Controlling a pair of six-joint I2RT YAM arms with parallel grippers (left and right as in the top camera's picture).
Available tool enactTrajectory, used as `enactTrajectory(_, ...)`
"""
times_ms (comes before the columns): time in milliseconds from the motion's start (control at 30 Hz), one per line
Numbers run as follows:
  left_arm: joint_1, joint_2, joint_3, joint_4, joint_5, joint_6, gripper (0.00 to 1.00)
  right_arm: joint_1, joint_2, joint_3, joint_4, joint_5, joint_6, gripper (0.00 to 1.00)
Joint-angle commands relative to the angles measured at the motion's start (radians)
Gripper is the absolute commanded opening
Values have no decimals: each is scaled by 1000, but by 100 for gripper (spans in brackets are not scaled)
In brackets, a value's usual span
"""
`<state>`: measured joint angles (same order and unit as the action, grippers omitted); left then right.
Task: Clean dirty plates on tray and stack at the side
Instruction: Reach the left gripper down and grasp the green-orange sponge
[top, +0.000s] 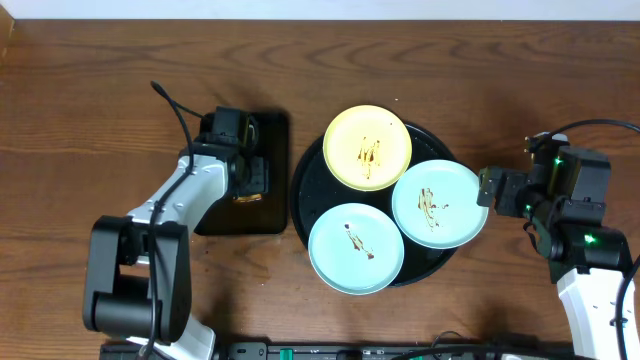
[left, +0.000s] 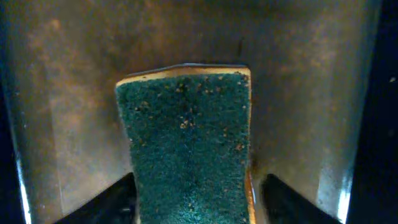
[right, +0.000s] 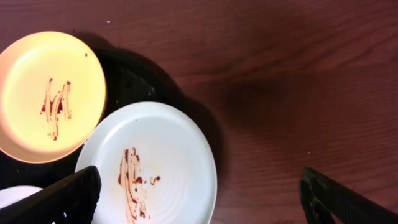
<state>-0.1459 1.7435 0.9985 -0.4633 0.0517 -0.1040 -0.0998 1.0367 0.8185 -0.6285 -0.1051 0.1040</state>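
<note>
Brown sauce streaks on the pale yellow plate (top: 367, 147), on the light blue plate (top: 438, 203) at the right-arm side, and on the second light blue plate (top: 356, 248) at the near side. All three sit close together on the round black tray (top: 303, 190), unstacked; the right-side blue one overhangs the rim. Left arm: I see it rising from its base at the near-left corner, elbow bent, forearm angled across to the rectangular black tray (top: 272, 205), with the left gripper (top: 247, 168) pointed down over it. Left wrist view shows a green scouring sponge (left: 186, 155) with a yellow edge lying between the fingers; I cannot tell whether the pads press on it or merely flank it. Right arm: forearm comes up from the near-right corner and the wrist turns left toward the round tray. The right gripper (top: 487, 188) hangs just beside the rim of the right-side blue plate, over bare wooden table (top: 90, 80). Right wrist view: fingers spread wide, nothing between them, the plate below and slightly left.
</note>
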Motion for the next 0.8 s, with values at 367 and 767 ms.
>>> enactTrajectory(367,-2,6,19,-36,-12,-27,19,-4,40,16,-20,-8,15,97)
enactTrajectory(767,-2,6,19,-36,-11,-98,8,-4,293,16,-2,-4,14,58)
